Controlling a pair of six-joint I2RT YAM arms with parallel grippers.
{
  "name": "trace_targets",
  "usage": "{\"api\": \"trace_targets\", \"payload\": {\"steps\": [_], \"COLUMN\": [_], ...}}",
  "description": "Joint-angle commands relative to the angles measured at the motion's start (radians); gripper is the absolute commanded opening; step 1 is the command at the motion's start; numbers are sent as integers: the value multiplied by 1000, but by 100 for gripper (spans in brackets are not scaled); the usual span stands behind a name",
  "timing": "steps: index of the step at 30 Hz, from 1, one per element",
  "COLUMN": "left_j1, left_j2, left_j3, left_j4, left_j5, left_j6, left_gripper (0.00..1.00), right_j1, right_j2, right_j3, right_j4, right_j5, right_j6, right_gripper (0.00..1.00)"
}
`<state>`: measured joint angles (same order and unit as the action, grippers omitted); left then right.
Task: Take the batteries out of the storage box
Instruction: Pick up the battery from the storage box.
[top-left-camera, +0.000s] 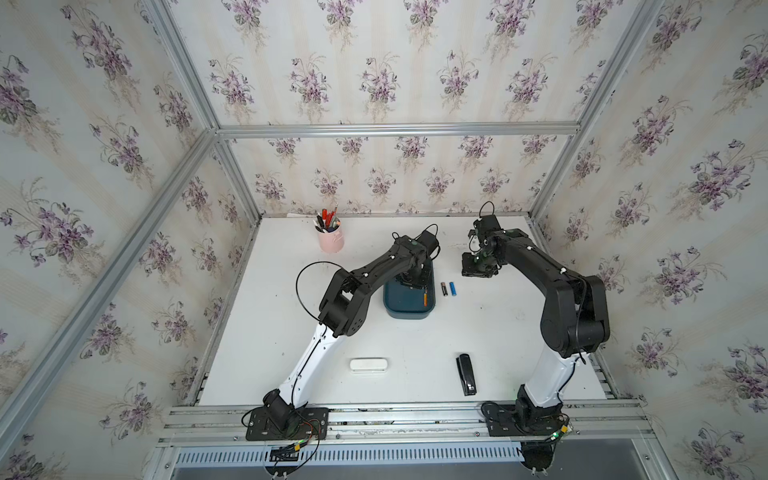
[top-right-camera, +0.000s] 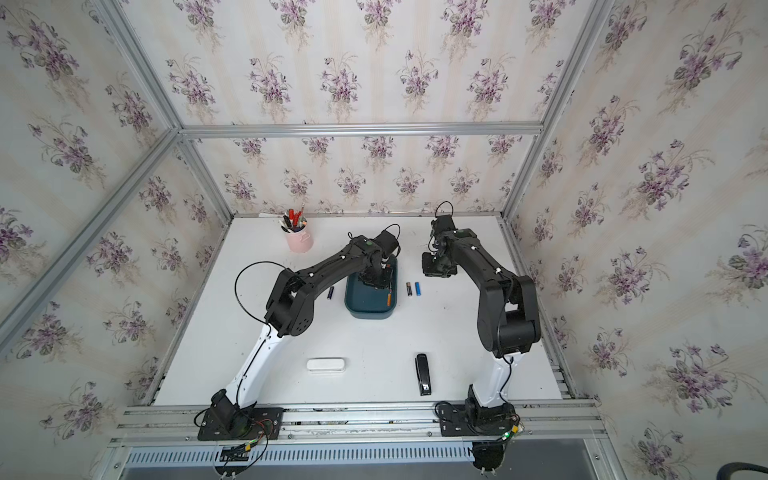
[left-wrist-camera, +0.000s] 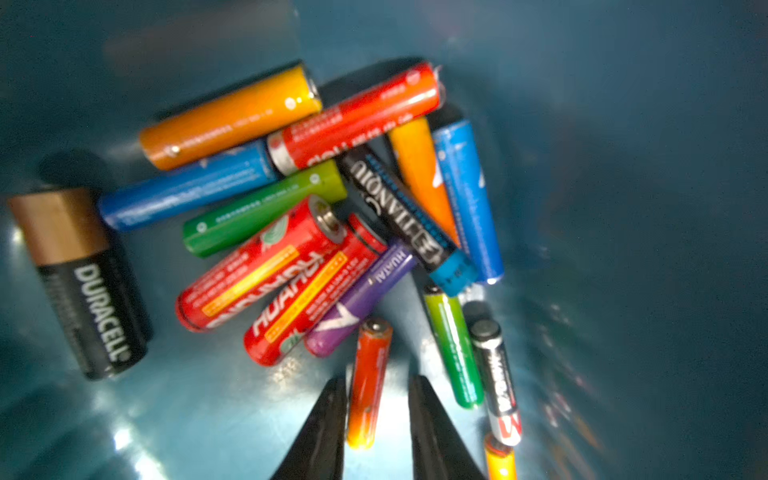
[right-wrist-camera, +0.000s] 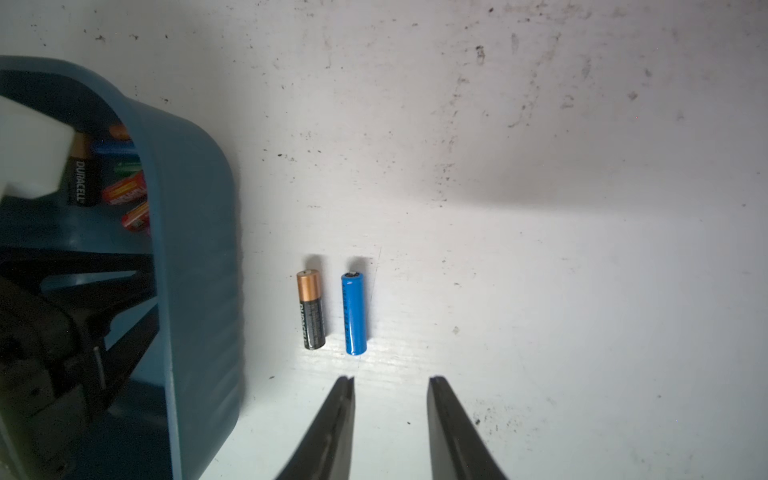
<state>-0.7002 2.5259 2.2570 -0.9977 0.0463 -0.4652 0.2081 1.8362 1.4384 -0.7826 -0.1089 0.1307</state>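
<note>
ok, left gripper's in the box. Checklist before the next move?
1. Jaws of left gripper straddle orange-red battery: ok.
2. Jaws clamped on it: not ok, a gap shows on one side.
3. Neighbouring green battery untouched: ok, barely.
4. Other arm's right gripper outside storage box, empty: ok.
5. Room on table beside black-copper battery and blue battery: ok.

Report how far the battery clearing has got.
Done: three batteries lie outside the storage box: a Duracell and a blue one beside it, a dark one on its other side. In hand: the left pincer straddles an orange battery, not yet clamped. Left: the pile inside, over a dozen.
</note>
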Motion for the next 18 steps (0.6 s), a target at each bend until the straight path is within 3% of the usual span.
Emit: {"api": "trace_targets", "payload": {"steps": [1, 7, 18], "left_j1": [1, 3, 25], "left_j2": [11, 7, -41], "left_j3": [1, -3, -31], "left_j4": [-44, -52, -67], "left_j5": [-19, -13, 4], "left_j6": [19, 33, 74], "left_gripper": [27, 21, 16], "right_j1": [0, 1, 6], "right_j2": [-10, -5, -26], "right_j3": [-3, 5, -5], "right_j4": [-8, -14, -15], "right_j5": [-2, -7, -14], "right_j6": [3, 10, 29], "right_gripper": [35, 35, 35]}}
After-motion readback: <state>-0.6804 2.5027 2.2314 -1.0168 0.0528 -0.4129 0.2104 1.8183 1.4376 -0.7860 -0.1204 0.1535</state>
